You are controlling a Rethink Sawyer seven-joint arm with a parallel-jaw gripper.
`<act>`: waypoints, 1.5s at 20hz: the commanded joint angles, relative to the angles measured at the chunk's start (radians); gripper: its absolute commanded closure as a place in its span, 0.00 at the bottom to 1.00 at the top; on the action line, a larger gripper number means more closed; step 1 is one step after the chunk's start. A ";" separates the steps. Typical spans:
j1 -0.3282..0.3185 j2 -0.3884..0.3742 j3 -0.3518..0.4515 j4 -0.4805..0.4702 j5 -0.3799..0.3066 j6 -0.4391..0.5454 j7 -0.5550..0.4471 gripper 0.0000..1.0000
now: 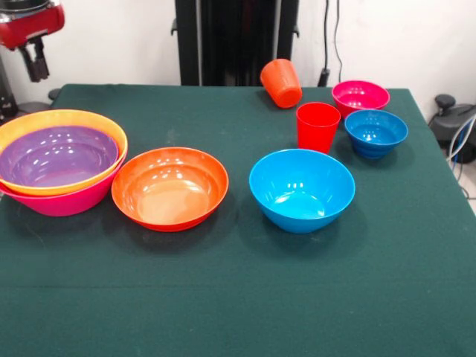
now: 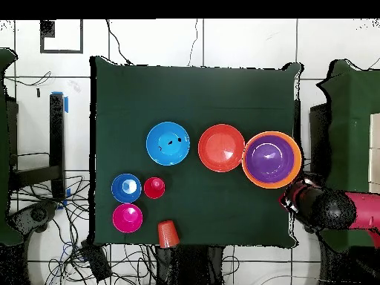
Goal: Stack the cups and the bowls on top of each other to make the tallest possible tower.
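Seven bowls (image 1: 302, 190), two cups (image 1: 317, 126)

No text, label, brand, number or sign could be read anywhere in either view.
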 commanded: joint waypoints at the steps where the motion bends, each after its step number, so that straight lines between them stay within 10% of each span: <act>1: 0.084 -0.052 -0.115 0.169 0.041 -0.113 0.302 1.00; 10: 0.132 -0.030 -0.211 0.193 0.063 -0.073 0.315 1.00; 17: 0.170 0.104 -0.350 0.201 -0.062 -0.280 0.494 1.00; 30: 0.328 0.316 -0.626 0.183 -0.002 -0.615 0.821 1.00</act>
